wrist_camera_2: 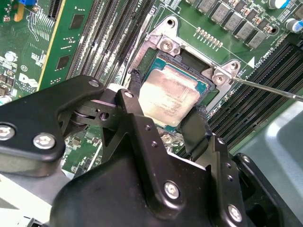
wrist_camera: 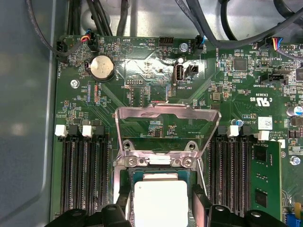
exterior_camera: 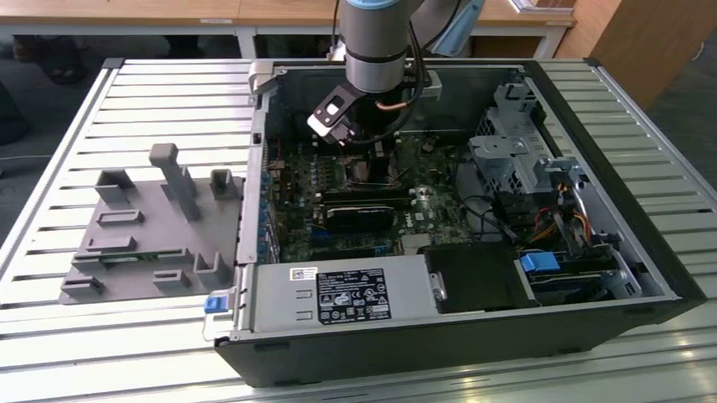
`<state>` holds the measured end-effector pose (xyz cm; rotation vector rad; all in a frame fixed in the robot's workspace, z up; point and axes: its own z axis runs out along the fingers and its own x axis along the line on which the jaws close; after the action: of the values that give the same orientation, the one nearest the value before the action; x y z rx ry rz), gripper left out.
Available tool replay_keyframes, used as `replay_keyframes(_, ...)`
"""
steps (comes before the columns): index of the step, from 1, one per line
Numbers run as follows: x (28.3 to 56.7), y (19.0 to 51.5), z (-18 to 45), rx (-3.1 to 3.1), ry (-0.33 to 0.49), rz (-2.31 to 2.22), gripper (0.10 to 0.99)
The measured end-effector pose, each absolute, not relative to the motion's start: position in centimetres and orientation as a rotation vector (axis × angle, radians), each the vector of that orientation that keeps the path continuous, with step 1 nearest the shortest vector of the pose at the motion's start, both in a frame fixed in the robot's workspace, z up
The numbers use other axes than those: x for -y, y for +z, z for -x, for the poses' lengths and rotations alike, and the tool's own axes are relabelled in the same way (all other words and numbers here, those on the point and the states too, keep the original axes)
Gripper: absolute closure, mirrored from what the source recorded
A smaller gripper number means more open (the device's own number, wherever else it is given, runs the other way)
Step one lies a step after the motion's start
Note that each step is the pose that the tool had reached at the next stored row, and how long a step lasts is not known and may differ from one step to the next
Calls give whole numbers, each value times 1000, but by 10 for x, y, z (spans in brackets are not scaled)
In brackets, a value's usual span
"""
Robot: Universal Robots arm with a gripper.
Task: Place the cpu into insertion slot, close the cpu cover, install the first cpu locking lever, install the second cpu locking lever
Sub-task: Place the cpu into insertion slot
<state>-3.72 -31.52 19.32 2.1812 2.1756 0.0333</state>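
Over insertion slot (wrist_camera_2: 187, 59), arm (exterior_camera: 379, 42) vertical, claw (wrist_camera_2: 165, 105) open over cpu (wrist_camera_2: 170, 92); cpu cover (wrist_camera: 168, 112) raised.

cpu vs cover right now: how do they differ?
Pose: the cpu lies flat in the socket; the cover stands swung up, open.
Form: the cpu is a solid square plate; the cover is a frame, with the board showing through its window.
Finish: the cpu top is dull and pale; the cover is shinier.
Both are silver-toned metal and about socket-sized.
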Motion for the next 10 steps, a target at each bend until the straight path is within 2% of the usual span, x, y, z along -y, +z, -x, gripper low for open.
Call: replay_keyframes(10, 315, 194, 38, -2176, 34, -2182, 490)
